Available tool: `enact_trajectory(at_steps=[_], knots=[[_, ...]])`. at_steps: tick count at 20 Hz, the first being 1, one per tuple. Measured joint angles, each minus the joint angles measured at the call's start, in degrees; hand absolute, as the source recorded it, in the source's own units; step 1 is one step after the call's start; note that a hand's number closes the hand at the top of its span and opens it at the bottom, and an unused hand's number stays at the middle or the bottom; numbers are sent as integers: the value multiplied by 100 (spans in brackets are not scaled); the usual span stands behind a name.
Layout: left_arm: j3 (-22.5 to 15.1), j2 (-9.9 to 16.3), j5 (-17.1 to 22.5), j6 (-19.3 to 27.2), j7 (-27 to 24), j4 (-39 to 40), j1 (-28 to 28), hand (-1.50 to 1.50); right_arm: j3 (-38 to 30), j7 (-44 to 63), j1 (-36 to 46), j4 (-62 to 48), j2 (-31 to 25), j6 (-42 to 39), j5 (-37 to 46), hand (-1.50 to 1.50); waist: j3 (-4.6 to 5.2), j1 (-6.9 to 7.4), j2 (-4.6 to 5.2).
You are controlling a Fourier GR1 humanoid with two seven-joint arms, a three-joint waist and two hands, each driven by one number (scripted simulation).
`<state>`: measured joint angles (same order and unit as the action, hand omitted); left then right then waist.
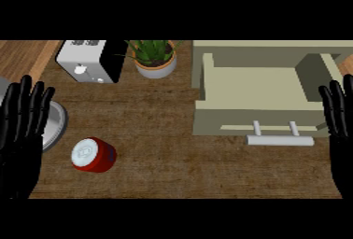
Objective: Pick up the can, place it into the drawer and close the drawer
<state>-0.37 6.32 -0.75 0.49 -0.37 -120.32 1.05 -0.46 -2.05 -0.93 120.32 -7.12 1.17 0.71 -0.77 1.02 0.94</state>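
A red can (pixel 94 155) with a white top stands upright on the dark wooden counter at the lower left. The beige drawer (pixel 207 88) at the upper right is pulled open, nothing inside it, with a pale bar handle (pixel 280 139) on its front. My left hand (pixel 22 135) rests open at the left edge, fingers straight and pointing up, just left of the can and apart from it. At the right edge my right hand (pixel 339 126) is likewise open, beside the drawer's front right corner.
A white and black toaster (pixel 91 60) stands at the back left, with a potted plant (pixel 154 57) beside it. A grey round rim (pixel 58 125) shows behind my left hand. Bare counter lies between the can and the drawer.
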Motion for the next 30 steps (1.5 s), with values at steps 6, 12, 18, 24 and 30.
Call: enact_trajectory(at_steps=[6,12,18,24,30], knots=[[138,-418,-982,1175,212,-477,575,-150,-57,-7,73,-186,100,20,-129,-150,52,7,-94],[133,-580,-1161,2922,1343,-619,1515,-150,-227,821,-332,-275,206,295,-190,-150,69,28,-104],[-906,-619,-2234,4083,2335,-1341,2217,-150,-350,1232,-390,-194,143,299,-269,-150,70,-56,-104],[-1457,-625,-3086,4609,3002,-1204,1953,-150,-413,1230,-560,-103,157,175,-326,-150,73,-97,-98],[-1675,-624,-3283,4845,3201,-770,1692,-150,-513,1049,-602,-214,200,78,-351,-150,76,-104,-97]])
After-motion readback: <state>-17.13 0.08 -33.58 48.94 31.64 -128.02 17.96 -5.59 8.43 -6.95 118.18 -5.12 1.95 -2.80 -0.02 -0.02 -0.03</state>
